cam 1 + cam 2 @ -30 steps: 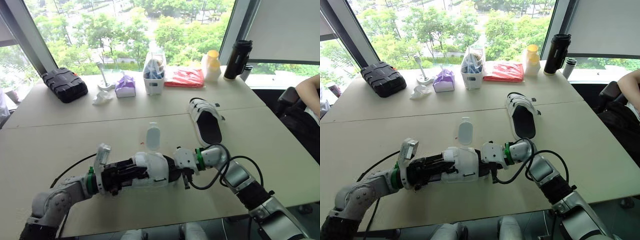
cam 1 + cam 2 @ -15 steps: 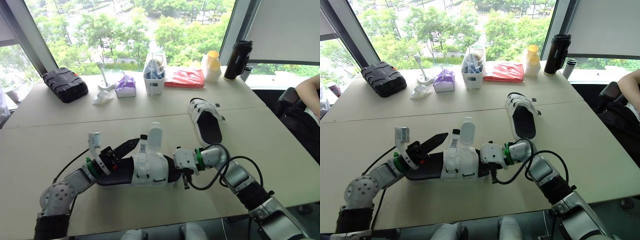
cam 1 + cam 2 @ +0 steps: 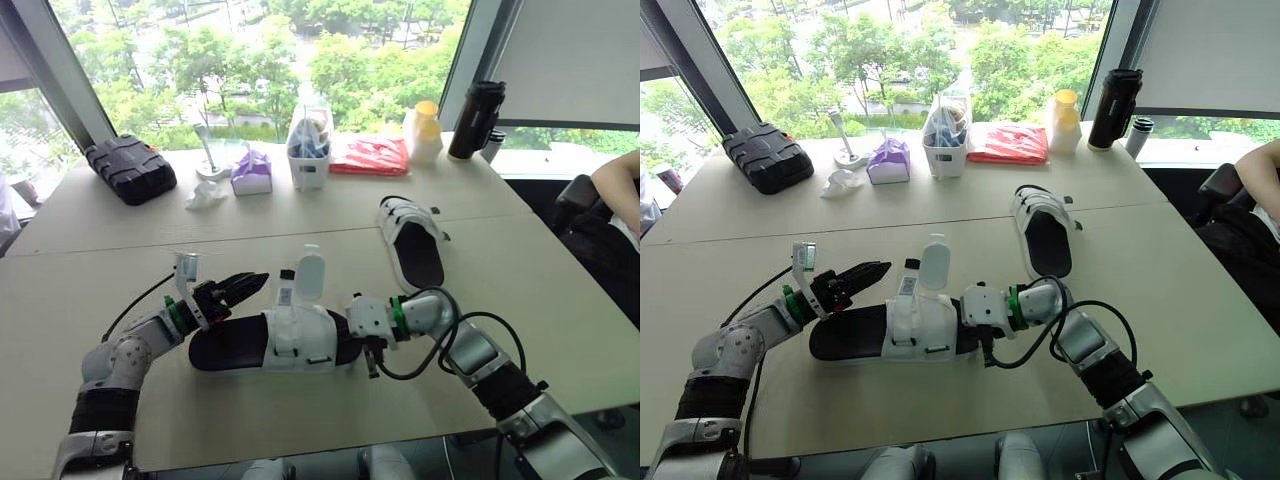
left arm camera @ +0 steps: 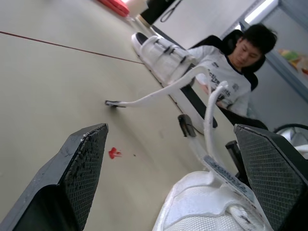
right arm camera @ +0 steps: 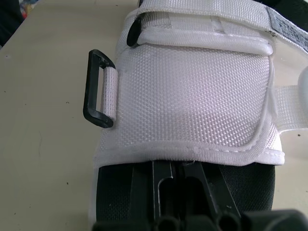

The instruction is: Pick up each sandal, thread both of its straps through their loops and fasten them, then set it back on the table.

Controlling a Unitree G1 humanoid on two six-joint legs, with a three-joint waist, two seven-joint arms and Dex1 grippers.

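Wide windows (image 3: 250, 60) behind, green trees outside. Below them a pale beige tabletop (image 3: 540, 300) with a seam (image 3: 200, 243) across the middle. Along its far edge, left to right: black case (image 3: 128, 168), purple tissue pack (image 3: 250, 170), white basket (image 3: 308, 150), red packet (image 3: 370, 155), yellow bottle (image 3: 424, 128), black flask (image 3: 475, 118). At the right edge, a person's arm (image 3: 620, 185). Small red spot (image 4: 113, 153) on the surface in the left wrist view.

Near sandal (image 3: 290, 340) flat on the front part of the tabletop, between the two arms, white upper over a black footbed. One strap through its loop and folded back, the other loose and standing up, its black loop (image 5: 98, 89) empty. Far sandal (image 3: 410, 245) well apart, toward the right and the back, also flat.

Left tool (image 3: 240, 285) just beside the heel end of the near sandal, fingers (image 4: 72, 183) wide apart, holding nothing. Right tool (image 3: 962, 318) at the toe end, fingers (image 5: 161, 185) together and lying on the footbed, tips hidden under the white upper.
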